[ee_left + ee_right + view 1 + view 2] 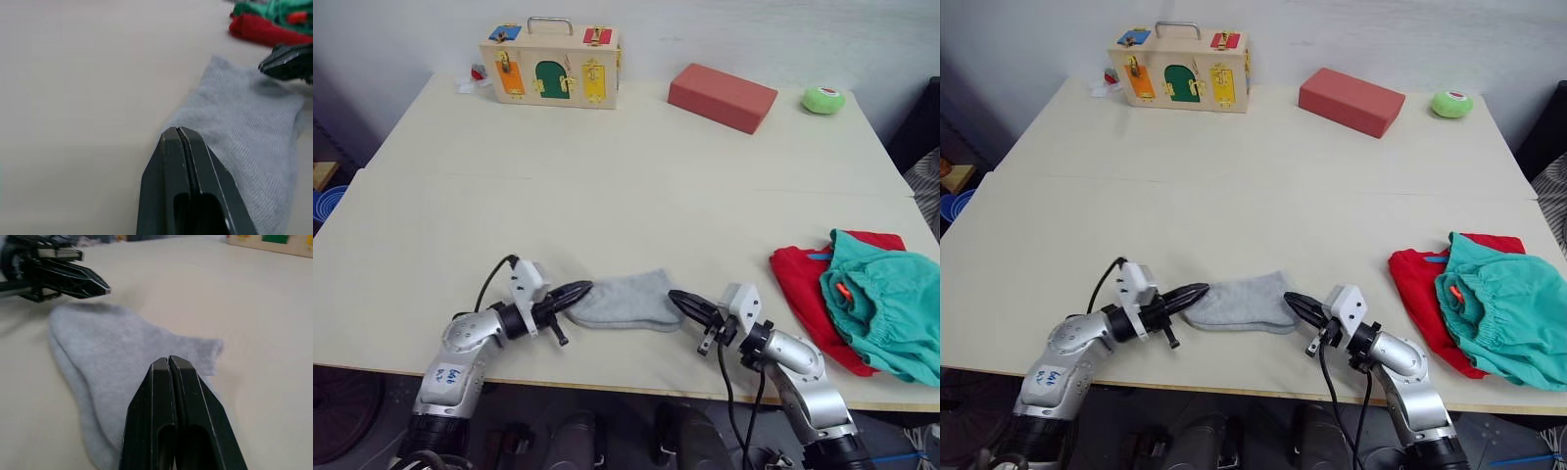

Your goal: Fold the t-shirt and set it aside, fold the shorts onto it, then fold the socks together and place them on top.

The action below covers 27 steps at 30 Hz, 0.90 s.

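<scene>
table (607, 186) | socks (625, 300), t-shirt (800, 279), brick block (722, 96), latch box (551, 67)

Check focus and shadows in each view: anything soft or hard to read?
Left wrist view: the socks are sharp near the shut left gripper, while the t-shirt and shorts are blurred. Right wrist view: the shut right gripper is crisp, the box soft. Eye views: even light, faint shadows on the table.
</scene>
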Motion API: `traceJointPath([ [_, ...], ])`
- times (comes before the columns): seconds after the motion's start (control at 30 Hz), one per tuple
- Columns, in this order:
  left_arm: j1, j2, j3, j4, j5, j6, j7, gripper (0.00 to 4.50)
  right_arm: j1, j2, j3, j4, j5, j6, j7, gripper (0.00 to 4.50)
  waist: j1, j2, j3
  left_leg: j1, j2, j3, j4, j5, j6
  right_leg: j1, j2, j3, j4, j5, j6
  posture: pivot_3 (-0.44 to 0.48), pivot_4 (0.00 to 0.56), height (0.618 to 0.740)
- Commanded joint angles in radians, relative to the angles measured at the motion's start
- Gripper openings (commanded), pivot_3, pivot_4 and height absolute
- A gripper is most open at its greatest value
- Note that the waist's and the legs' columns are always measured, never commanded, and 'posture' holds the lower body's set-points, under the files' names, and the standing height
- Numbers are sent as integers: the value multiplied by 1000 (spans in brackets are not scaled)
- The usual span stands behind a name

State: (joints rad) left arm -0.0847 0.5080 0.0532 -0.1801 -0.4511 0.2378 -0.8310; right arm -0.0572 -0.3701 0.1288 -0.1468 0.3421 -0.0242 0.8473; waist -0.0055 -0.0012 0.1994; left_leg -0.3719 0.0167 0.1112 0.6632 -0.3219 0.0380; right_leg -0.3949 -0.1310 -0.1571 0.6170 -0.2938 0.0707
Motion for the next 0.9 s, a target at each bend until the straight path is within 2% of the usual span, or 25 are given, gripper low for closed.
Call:
traceJointPath([
  [0.03,28,74,105,-76,-109,67,-52,0,-63,-15,46,-65,30,77,49,42,-1,1,1,0,0,0,0,0,0,0,0,0,1,0,0,0,150,740],
  [0.13,30,136,200,-82,-213,205,-34,0,-119,-12,82,-40,14,123,65,42,3,1,1,0,0,-1,0,0,0,0,0,0,1,-1,-2,0,150,740],
  [0.2,47,219,249,-76,-269,344,-37,367,-164,-4,134,30,-41,125,76,0,3,1,1,0,0,-1,0,0,0,0,0,0,1,-1,-2,0,150,740],
  [0.23,54,254,267,-78,-294,443,6,577,-179,-7,156,57,-65,131,80,0,2,1,1,0,0,-1,0,0,-1,0,0,0,1,-1,-2,0,150,740],
  [0.33,51,324,281,-93,-309,620,95,1531,-200,-14,189,101,-106,119,98,0,5,1,1,-1,-1,-1,0,0,0,0,0,0,0,-1,-2,0,150,740],
  [0.37,14,329,299,-74,-380,720,112,1868,-204,-10,185,111,-109,132,88,0,5,1,1,-1,-1,-1,0,0,0,0,0,0,1,-1,-2,0,150,740],
  [0.4,-42,327,323,-38,-468,850,140,2208,-205,-8,177,120,-113,160,68,0,7,0,1,-2,-2,-2,0,-1,0,0,0,0,1,-1,-2,0,150,740],
  [0.47,-127,328,334,16,-556,1032,178,2849,-203,-11,174,129,-124,162,62,0,8,-4,1,-2,-2,-4,1,0,0,1,0,0,1,-1,-1,0,150,740],
  [0.6,-262,280,315,82,-590,1215,266,4077,-203,-12,177,130,-134,165,63,0,4,-4,1,-1,-3,-5,1,0,-4,2,0,1,1,-1,-1,0,150,740],
  [0.77,-400,173,259,134,-539,1355,367,4077,-209,-8,180,129,-139,168,66,0,4,-5,0,-1,-2,-6,1,3,-5,2,1,0,5,-1,-1,0,150,740],
  [0.9,-440,167,157,166,-554,1377,394,4077,-207,-5,177,125,-141,172,60,0,1,-5,0,-1,-3,-5,1,3,-6,1,2,1,5,-1,-1,0,150,740],
])
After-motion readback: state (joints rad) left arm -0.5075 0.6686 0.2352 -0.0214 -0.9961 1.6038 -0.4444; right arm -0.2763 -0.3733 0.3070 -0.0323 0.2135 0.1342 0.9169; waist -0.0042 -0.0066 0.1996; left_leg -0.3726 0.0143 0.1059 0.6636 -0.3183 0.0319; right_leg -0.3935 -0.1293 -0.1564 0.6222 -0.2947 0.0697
